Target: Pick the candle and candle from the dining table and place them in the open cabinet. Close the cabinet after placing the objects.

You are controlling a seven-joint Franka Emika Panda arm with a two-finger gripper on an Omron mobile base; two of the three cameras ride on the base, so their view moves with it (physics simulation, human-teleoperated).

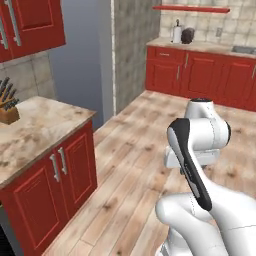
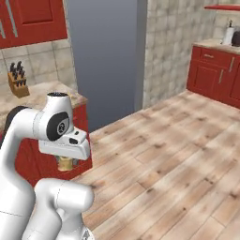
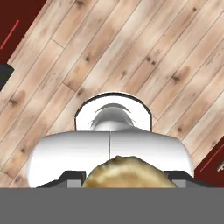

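My gripper (image 2: 66, 165) hangs under the folded white arm, pointing down at the wooden floor. It is shut on a golden-tan candle (image 2: 65, 162). In the hand view that candle (image 3: 124, 171) bulges up between the two dark finger tips of the gripper (image 3: 124, 178), just above my own white base. The red wall cabinet (image 1: 31, 24) with long silver bar handles hangs at the upper left, and the same cabinet (image 2: 35, 18) tops the right base view; whether its doors stand open I cannot tell. The other candle and the dining table are out of view.
A marbled counter (image 1: 42, 131) on red doors stands at my left, carrying a knife block (image 1: 8, 106). Across the wooden floor (image 1: 135, 150) runs a row of red base cabinets (image 1: 200, 72) under a red shelf (image 1: 191, 8). A stone-tiled pillar (image 2: 168, 47) rises ahead.
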